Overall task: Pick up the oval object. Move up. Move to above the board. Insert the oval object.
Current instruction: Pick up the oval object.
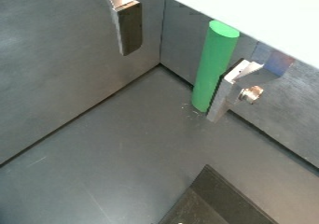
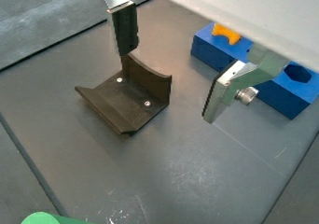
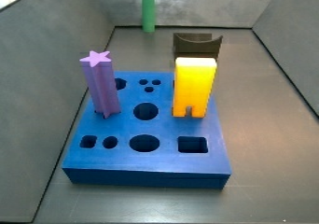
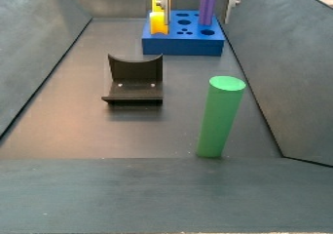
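One green peg [image 4: 219, 116] stands upright on grey floor [image 4: 117, 131], near side wall, alone, well apart from board [image 3: 149, 144]. One blue board carries three pieces: one purple star peg [image 3: 100, 81] and two yellow blocks. Free holes on board top: round, square, small dots (exact count unclear). One dark fixture [image 4: 132, 79] stands on floor between peg and board. Gripper [image 1: 187, 64] is above floor, two fingers [image 1: 130, 27] wide apart, holding nothing; green peg just beside one finger.
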Robot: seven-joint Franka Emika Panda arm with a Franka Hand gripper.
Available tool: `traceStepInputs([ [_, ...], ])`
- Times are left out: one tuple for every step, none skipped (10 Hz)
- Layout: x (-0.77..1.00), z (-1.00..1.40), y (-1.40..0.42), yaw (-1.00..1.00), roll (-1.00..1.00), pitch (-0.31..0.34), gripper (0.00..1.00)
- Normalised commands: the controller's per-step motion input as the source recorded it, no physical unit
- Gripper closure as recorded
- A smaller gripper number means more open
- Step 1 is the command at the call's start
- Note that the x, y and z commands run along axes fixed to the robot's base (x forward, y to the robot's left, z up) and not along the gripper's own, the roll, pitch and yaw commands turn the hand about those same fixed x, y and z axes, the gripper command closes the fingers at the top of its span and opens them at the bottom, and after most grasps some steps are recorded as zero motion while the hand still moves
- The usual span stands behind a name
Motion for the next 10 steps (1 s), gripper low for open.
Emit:
traceStepInputs([
  [-0.2,0.0,0.46,0.0,0.02,0.0,0.0],
  [-0.34,-0.02,0.85,0.0,-0.06,-0.02,0.0],
  [-0.31,-0.02,0.88,0.0,-0.08,-0.013,0.0],
  [-0.09,-0.05,0.89,0.0,-0.11,-0.001,0.0],
  [0.0,-0.01,0.9,0.0,-0.15,0.0,0.0],
  [0.19,-0.01,0.89,0.0,-0.18,0.0,0.0],
  [0.21,-0.07,0.86,0.0,-0.15,0.033,0.0],
  [0.18,-0.1,0.79,-0.06,-0.14,0.009,0.0],
  [0.17,-0.13,0.68,-0.22,-0.1,0.0,0.0],
  [0.03,-0.15,0.59,-0.34,-0.07,0.0,0.0],
])
